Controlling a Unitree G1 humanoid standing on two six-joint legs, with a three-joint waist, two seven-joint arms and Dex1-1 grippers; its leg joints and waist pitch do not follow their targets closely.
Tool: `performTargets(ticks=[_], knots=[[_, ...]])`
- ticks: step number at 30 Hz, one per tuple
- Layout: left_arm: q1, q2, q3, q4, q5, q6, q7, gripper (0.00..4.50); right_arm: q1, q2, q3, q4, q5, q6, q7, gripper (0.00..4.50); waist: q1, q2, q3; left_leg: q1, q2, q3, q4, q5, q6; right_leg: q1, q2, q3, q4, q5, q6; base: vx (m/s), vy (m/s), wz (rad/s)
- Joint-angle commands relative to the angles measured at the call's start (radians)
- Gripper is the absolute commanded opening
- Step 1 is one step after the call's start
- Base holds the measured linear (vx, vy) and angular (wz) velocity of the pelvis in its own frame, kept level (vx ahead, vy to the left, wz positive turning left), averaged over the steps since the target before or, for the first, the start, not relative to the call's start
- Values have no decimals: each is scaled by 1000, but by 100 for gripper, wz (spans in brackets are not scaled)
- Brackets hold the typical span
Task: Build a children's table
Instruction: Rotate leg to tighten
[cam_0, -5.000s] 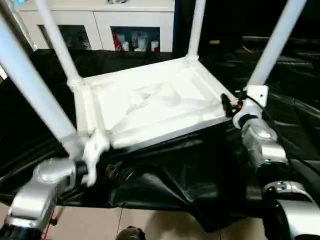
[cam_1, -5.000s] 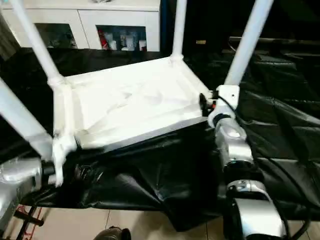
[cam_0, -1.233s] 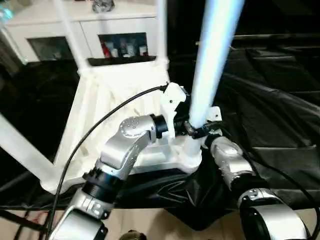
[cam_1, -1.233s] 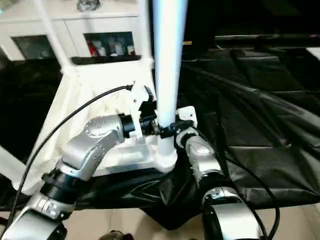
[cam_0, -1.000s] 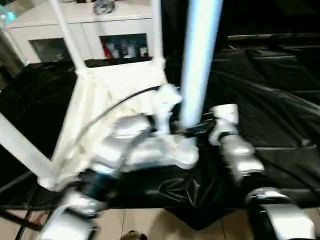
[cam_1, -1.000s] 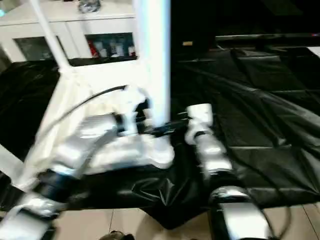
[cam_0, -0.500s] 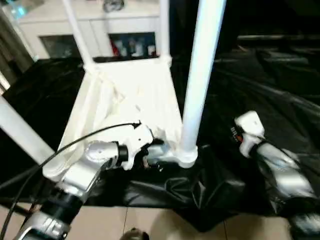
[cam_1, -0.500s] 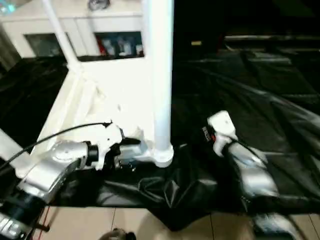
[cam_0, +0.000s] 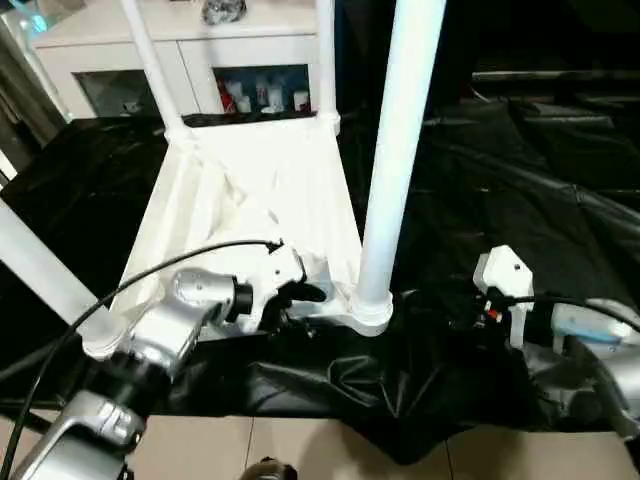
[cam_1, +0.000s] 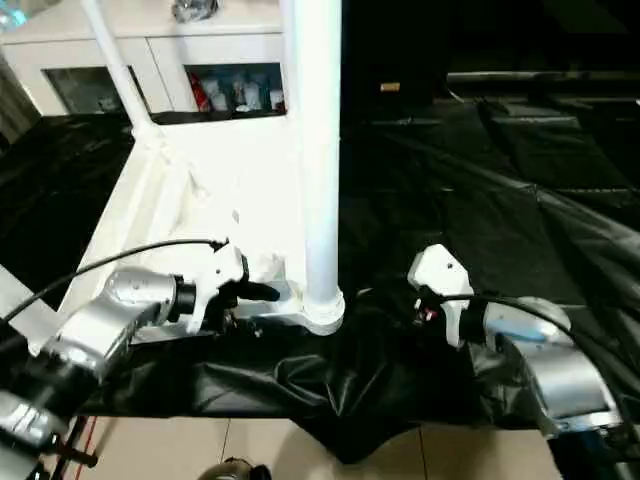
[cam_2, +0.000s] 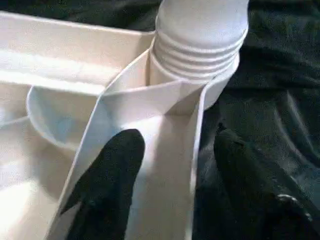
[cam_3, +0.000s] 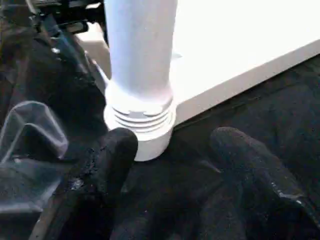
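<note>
left gripper (cam_2: 170, 165) straddles the tabletop (cam_0: 260, 190) rim by the leg (cam_0: 400, 140), not clamped. right gripper (cam_3: 172, 150) sits open, holding nothing.

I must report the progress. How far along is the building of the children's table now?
Nearly done, it seems: four legs stand up from the upside-down tabletop on the black-draped work table. The near leg sits in its corner socket, some thread rings showing. In hand: the left gripper straddles the tabletop's edge wall. The right gripper is open, holding nothing. Left: probably turning the table upright.
</note>
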Motion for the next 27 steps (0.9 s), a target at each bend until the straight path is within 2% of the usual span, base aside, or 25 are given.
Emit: performTargets(ticks=[1,3,4,5,11,17,18,21,22,23,24,25,27], knots=[[-23,10,5,18,14,2,-9,245,1,-11,2,-38,21,34,13,302,4,-39,-68,22,36,-24,-66,-260,40,37,-51,32,-88,-264,-186,0,0,0],[-28,9,6,28,19,-3,-13,230,2,-14,5,-48,22,48,15,302,7,-32,-69,23,38,-25,-65,-247,44,34,-54,31,-86,-257,-192,0,0,0],[-33,14,2,38,31,1,-12,223,-2,-16,14,-50,20,60,23,302,10,-44,-69,22,39,-25,-65,-241,46,35,-56,31,-84,-259,-192,0,0,0],[-34,15,1,39,33,1,-12,215,-4,-16,16,-49,19,61,24,302,11,-40,-68,23,39,-25,-65,-244,45,33,-55,31,-86,-265,-192,0,0,0],[-38,22,-3,56,45,6,-41,170,-41,-9,31,-30,9,81,24,302,10,-46,-68,25,40,-25,-67,-259,29,33,-56,32,-85,-256,-192,0,0,0],[-34,20,-2,55,44,17,-63,116,-49,-6,36,-14,0,74,33,302,12,-50,-69,25,41,-24,-66,-243,31,34,-57,32,-80,-217,-206,0,0,0],[-33,19,-1,54,46,17,-62,109,-48,-8,35,-13,1,72,34,302,11,-55,-69,25,41,-23,-66,-243,32,35,-57,32,-81,-215,-206,0,0,0],[-31,17,3,54,46,20,-63,102,-50,-8,36,-9,3,72,36,302,13,-54,-69,26,41,-24,-66,-243,32,35,-58,32,-80,-217,-209,0,0,0],[-31,16,7,51,41,28,-64,94,-55,-3,38,-5,3,73,34,302,14,-65,-68,26,42,-24,-67,-240,35,36,-60,32,-79,-226,-207,0,0,0],[-31,16,8,51,41,29,-64,82,-55,-3,38,-5,3,74,34,302,14,-62,-67,27,42,-24,-67,-245,33,34,-60,33,-81,-237,-205,0,0,0],[-29,13,15,48,33,39,-66,67,-59,3,40,0,6,79,34,329,12,-67,-66,27,42,-23,-67,-248,32,34,-59,33,-82,-241,-203,0,0,0],[-29,12,17,47,32,41,-66,67,-61,7,40,2,8,83,32,329,12,-72,-65,26,42,-23,-69,-253,30,34,-60,32,-83,-250,-201,0,0,0],[-22,0,32,24,13,83,-59,51,-70,30,46,27,15,101,27,341,12,-70,-66,28,42,-24,-69,-258,26,33,-61,32,-81,-256,-206,0,0,0]])
